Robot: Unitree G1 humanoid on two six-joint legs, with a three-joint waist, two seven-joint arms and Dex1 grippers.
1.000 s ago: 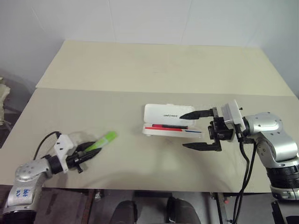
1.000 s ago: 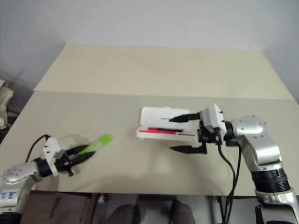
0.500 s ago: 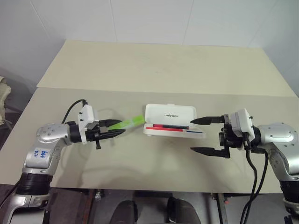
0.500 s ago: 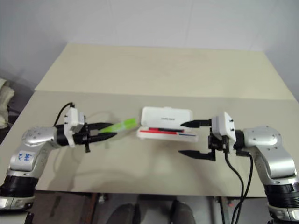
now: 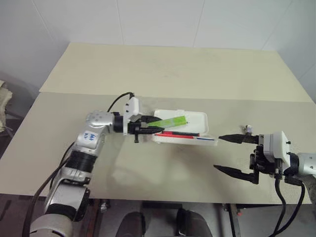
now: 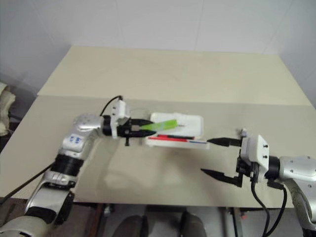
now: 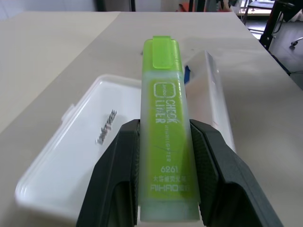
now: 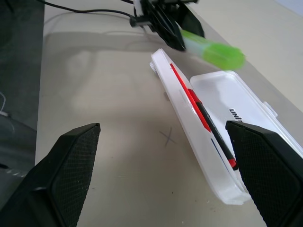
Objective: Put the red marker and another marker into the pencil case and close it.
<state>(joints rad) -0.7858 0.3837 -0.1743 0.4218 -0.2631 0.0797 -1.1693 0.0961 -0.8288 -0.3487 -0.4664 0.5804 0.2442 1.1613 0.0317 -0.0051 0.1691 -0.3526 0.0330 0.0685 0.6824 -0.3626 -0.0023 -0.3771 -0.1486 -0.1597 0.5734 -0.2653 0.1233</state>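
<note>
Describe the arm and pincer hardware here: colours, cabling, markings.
Both arms are silver-grey metal with black joint bands. Each wrist carries a white boxy module, then a pincer of two black tapered fingers: left pincer, right pincer. The finger pads are textured black. Black cables loop off both wrists. The left arm bears a blue sticker.

Silver arms, white wrist blocks, black textured fingers (image 8: 71, 165), black cables.

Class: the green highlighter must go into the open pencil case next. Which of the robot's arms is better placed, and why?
Left. The left gripper already holds the green highlighter over the open pencil case. The right gripper is open, empty and off to the side.
</note>
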